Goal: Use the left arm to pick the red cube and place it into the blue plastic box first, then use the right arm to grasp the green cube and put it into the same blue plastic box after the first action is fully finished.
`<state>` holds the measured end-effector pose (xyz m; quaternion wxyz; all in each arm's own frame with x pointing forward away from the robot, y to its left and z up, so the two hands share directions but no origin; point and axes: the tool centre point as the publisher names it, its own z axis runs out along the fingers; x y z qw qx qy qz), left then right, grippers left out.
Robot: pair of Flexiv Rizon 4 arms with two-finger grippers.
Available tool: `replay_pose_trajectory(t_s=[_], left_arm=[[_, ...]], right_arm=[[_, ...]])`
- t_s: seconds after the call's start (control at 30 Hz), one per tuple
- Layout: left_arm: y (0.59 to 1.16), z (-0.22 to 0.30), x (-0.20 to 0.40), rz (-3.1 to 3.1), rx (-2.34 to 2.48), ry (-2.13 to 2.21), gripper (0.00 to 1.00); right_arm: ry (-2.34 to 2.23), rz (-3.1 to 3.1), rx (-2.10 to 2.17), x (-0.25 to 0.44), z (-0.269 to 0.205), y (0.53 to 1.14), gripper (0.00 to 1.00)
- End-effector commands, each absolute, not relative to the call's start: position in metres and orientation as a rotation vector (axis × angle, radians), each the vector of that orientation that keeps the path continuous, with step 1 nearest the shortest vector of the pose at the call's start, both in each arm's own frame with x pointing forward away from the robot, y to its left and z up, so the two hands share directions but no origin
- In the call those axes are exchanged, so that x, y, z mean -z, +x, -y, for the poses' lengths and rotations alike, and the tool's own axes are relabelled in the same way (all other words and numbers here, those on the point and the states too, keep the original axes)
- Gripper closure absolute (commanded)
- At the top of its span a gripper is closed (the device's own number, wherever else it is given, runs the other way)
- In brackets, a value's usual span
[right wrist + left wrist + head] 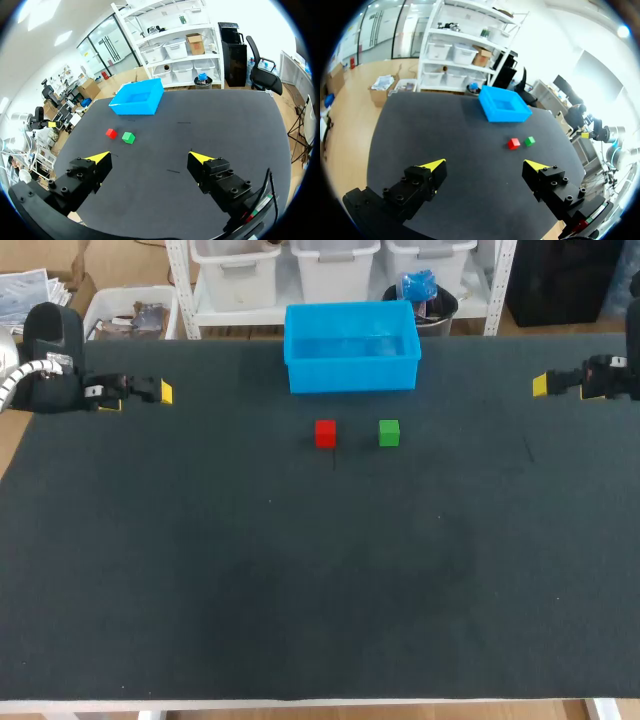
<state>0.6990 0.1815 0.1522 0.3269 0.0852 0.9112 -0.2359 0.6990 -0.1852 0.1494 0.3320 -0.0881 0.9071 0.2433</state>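
Head view takes in both arms at once: the left gripper and right gripper hang over opposite ends of the dark table, side-on, so their finger gaps are hard to judge there. Between them sit the red cube on the left gripper's side and the green cube on the right gripper's side, apart from each other, both outside the blue plastic box and near its front wall.

Each wrist view shows its own yellow-tipped fingers spread wide with nothing between them. From the left gripper, the red cube lies well ahead with the green one just to its right. From the right gripper, the green comes first. The box stands further ahead of both grippers.
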Motion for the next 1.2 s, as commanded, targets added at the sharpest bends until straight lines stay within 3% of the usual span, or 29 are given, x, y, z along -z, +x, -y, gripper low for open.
replay_pose_trajectory(t_s=[0.03,1.0,1.2], left_arm=[[0.7,-0.182,-0.151,-2.383,0.624,0.225,0.0],[0.7,-0.182,-0.151,-2.383,0.624,0.225,0.0],[0.715,-0.158,-0.154,-2.444,0.543,0.231,0.0]], right_arm=[[-0.23,-2.372,-0.633,-0.149,0.185,0.7,0.0],[-0.23,-2.372,-0.633,-0.149,0.185,0.7,0.0],[-0.23,-2.372,-0.633,-0.149,0.185,0.7,0.0]])
